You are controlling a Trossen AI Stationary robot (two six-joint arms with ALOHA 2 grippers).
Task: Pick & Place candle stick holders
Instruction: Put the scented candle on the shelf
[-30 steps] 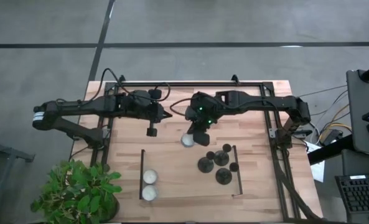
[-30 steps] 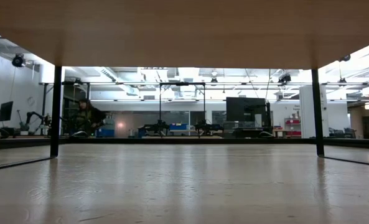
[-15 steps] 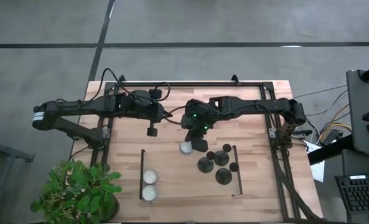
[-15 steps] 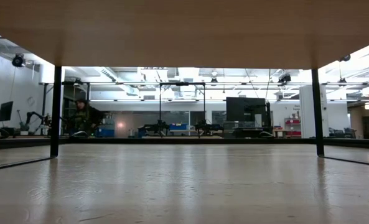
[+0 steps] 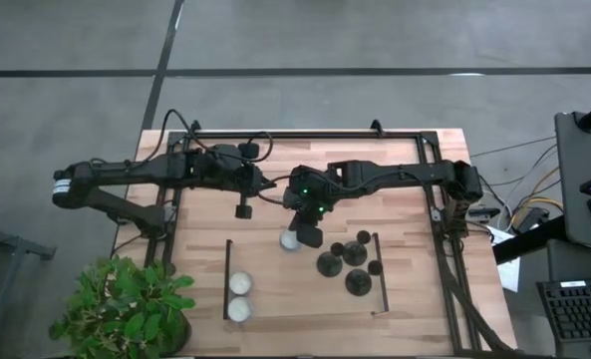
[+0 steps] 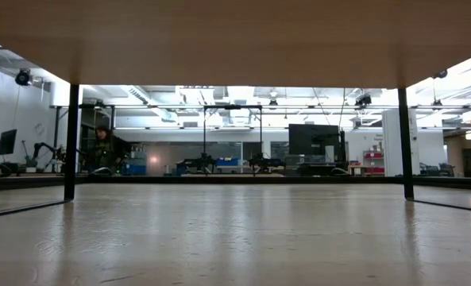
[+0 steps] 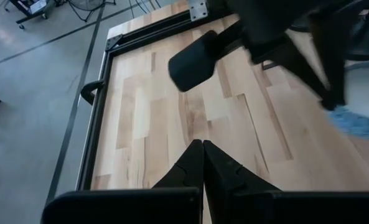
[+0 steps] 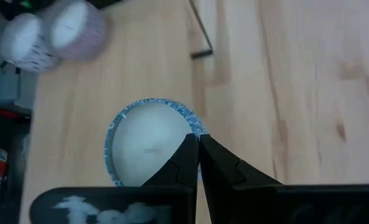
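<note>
High view. The right gripper (image 5: 297,237) grips the rim of a white candle (image 5: 289,239) with a blue-patterned wall. Compared with 1.0 s and 0.5 s earlier, arm and candle have shifted steadily toward the left arm's side and toward the table's near edge, away from the candle stick holders (image 5: 346,262). These black holders stand unmoved in a tight cluster on the tabletop (image 5: 275,289), beside a thin black bar (image 5: 379,274) and near the gripper but apart from it. 2 more white candles (image 5: 239,296) sit touching each other beside a second black bar (image 5: 225,279), unchanged. The left gripper (image 5: 243,210) hangs clenched over the tabletop's far part, as before. A potted plant (image 5: 126,304) stands at the near-left corner.

Right wrist view. This view alone shows the grip: the 2 fingers (image 8: 218,169) nearly meet, pinching the candle (image 8: 148,148) at its rim; the other 2 candles (image 8: 50,32) lie well apart from it.

Left wrist view. The left gripper (image 7: 203,146) has its fingers pressed together on nothing, above bare wood; the other arm (image 7: 277,37) crosses beyond.

Low view. Neither arm nor any holder appears; only the tabletop surface (image 6: 235,238) and the room behind, the same as before.
</note>
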